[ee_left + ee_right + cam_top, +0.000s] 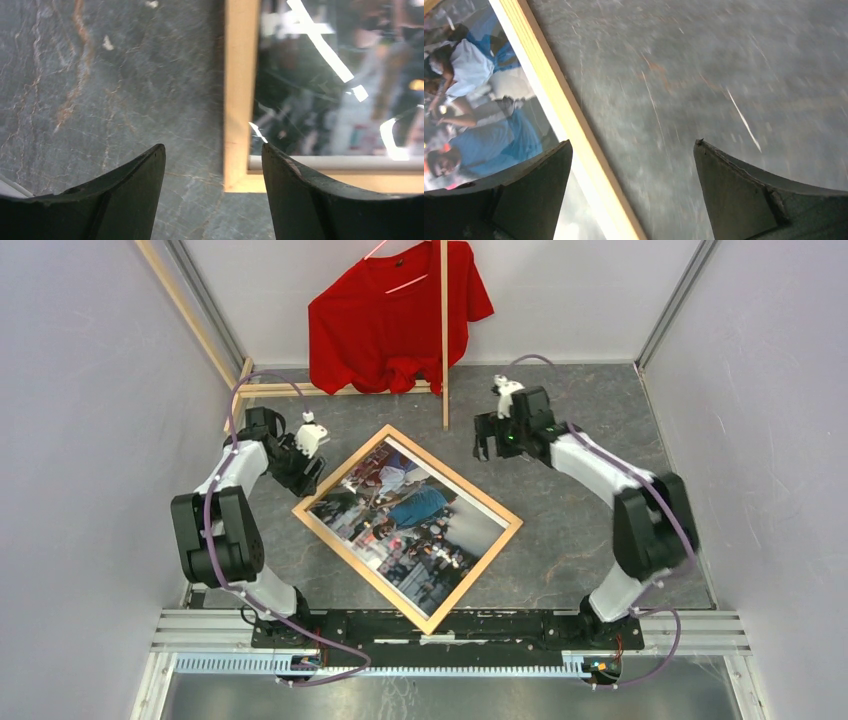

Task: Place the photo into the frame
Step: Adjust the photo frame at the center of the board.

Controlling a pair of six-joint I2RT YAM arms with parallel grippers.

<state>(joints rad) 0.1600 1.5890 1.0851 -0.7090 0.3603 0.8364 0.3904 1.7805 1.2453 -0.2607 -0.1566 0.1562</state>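
The frame [505, 512], thin light wood, lies flat and turned like a diamond in the middle of the table. The photo [405, 515], a colour print of people in blue and red tones, lies inside it face up. My left gripper [308, 472] is open and empty, just off the frame's left corner; the left wrist view shows that corner [237, 125] between my open fingers, with the photo's white border [340, 162] visible. My right gripper [485, 445] is open and empty above the frame's upper right edge [549, 95]; the photo [479, 100] also shows in the right wrist view.
A red T-shirt [385, 320] hangs on a light-wood rack [444, 340] at the back of the table. The rack's left post stands by the left wall. Grey walls close in both sides. The arm bases stand on a metal rail [450, 625] at the near edge.
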